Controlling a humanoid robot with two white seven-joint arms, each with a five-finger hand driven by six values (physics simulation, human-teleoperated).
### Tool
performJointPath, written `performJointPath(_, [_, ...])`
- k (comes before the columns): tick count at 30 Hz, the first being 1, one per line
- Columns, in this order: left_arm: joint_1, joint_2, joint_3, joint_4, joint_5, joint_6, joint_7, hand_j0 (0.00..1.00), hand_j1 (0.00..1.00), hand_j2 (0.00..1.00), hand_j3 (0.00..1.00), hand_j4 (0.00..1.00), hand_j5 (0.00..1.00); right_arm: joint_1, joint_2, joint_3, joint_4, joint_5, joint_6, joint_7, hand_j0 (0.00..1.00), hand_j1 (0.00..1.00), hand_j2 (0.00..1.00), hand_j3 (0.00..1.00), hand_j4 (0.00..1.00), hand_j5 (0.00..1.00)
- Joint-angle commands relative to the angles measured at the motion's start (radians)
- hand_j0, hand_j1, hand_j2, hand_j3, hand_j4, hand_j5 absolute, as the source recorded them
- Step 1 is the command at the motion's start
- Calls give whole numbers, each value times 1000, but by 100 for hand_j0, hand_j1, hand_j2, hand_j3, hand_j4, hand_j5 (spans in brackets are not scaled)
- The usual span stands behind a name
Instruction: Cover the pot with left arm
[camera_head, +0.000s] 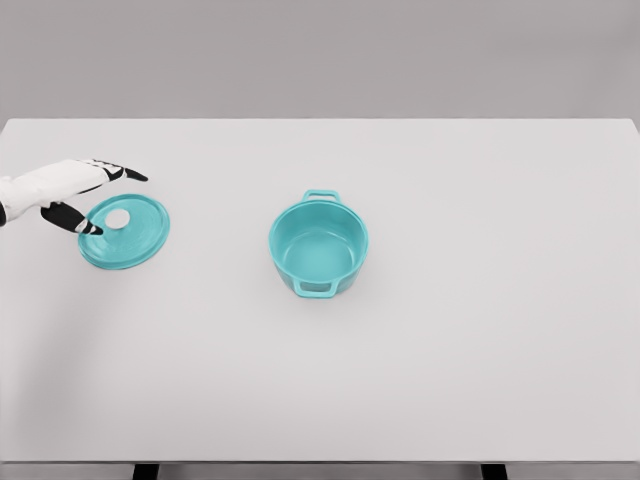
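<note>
Head view shows a wide pale counter (480, 330) carrying only two teal things, and the risks follow from how they lie. The pot (319, 245) stands upright and uncovered near the middle, a loop handle at its far rim and another at its near rim, its inside bare. Well apart from it, toward the left edge, the lid (124, 232) lies on the counter with a pale round knob at its centre; it looks slightly tilted, though whether one edge is really lifted I cannot tell. The left hand (75, 192) reaches in from the left and sits at the lid's left rim, the fingers (118, 172) stretched above the far edge and the thumb lower at the near-left edge, so they seem to bracket the rim loosely, not clamped on it. The right arm is out of view. A grip taken on that thin edge could slip, and the lid might tip or drop during the long carry across. Brought in too low or off-centre, it could knock the pot aside or settle crooked on the handles.
</note>
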Motion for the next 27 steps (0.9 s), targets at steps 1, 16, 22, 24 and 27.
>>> performJointPath(1, [0,1,1,0,7,3,0,88,88,88,88,88,88,0,0,0,1,0,0,0,100,100,100,100,100,100])
performJointPath(16, [11,4,1,-8,5,3,0,79,79,79,79,79,79,0,0,0,1,0,0,0,100,100,100,100,100,100])
performJointPath(22, [29,17,1,-10,5,3,0,80,80,80,80,80,80,-2,0,0,1,0,0,0,100,100,100,100,100,100])
performJointPath(24, [31,18,1,-10,3,3,0,80,80,80,80,80,80,0,0,0,1,0,0,0,100,100,100,100,100,100])
performJointPath(27, [31,18,1,-10,3,3,0,79,79,79,79,79,79,0,0,0,-1,0,0,0,100,100,100,100,100,100])
